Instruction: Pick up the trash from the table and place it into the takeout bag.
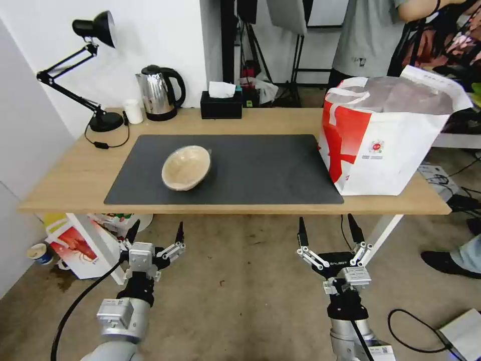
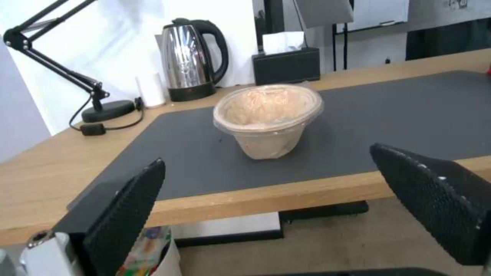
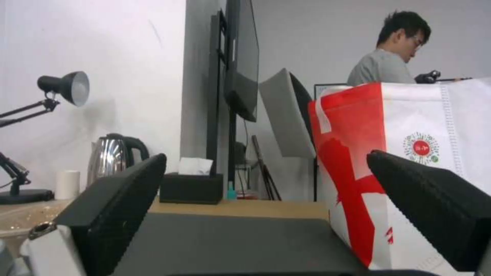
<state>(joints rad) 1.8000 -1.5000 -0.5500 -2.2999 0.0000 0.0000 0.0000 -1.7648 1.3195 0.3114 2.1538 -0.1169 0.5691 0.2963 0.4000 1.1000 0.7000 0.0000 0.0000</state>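
Here the tan bowl (image 2: 267, 119) faces the left end effector (image 2: 276, 191), fingers apart.

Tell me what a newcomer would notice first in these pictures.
The big boxy white takeout bag with a red side panel stands open at the right end of the light-wood table. A tan paper bowl lies tilted on the dark grey mat, left of centre. Below the table's near edge, the left gripper and right gripper hang open.

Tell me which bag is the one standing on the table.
The big white takeout bag with the red side panel, standing at the table's right end. The smaller crayfish-printed bag sits on the floor under the left end.
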